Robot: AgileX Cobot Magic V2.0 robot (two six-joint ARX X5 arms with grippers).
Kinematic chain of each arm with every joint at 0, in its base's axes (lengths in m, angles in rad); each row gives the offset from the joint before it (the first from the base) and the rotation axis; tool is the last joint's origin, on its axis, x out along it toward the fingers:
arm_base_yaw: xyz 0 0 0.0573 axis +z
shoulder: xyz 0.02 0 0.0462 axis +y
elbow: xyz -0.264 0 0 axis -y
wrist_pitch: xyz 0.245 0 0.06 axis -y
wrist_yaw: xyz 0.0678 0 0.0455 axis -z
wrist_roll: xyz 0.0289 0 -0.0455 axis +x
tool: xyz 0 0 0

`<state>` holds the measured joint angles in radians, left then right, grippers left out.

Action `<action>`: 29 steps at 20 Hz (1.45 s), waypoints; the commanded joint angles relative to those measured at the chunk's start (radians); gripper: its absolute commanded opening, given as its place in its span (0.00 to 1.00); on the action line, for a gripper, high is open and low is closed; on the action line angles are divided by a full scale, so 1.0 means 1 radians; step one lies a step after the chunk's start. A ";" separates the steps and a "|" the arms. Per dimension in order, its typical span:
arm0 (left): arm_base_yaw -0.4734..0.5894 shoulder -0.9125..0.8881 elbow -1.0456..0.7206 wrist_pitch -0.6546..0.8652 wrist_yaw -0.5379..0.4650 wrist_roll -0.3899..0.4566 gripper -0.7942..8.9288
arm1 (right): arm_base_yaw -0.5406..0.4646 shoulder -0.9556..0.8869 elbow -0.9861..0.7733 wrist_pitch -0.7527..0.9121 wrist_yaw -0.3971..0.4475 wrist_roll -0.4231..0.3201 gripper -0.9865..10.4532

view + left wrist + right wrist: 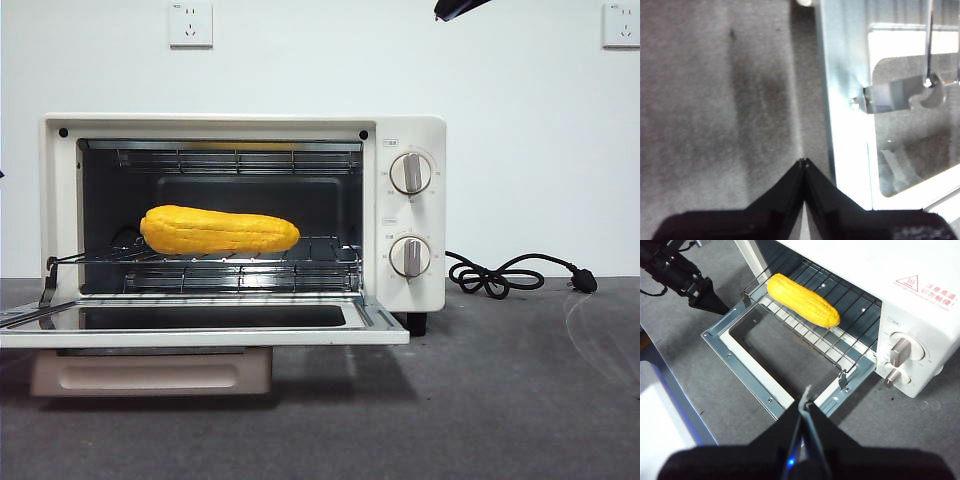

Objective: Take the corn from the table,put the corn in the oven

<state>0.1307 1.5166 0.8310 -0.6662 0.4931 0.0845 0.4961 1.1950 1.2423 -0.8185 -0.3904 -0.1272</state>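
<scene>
Dropped door [200, 325] open over bench [500, 400], corn [218, 230] loose on pulled-out rack [250, 262] in oven [415, 215], both grippers' jaws clenched empty: possible roll-off if door or rack jolted by left gripper [803, 161] or right gripper [806, 400].

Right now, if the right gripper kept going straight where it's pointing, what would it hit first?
Probably the near frame of the open oven door: the shut right gripper points down at it. The corn lies farther on, on the rack. Depth is unclear.
</scene>
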 commanded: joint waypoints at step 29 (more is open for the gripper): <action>0.073 0.007 -0.004 -0.003 0.593 -0.007 0.07 | 0.000 0.006 0.000 -0.023 -0.003 -0.006 0.08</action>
<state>0.2237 1.5211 0.8261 -0.6891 0.9291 0.0753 0.4961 1.1950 1.2423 -0.8425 -0.3904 -0.1276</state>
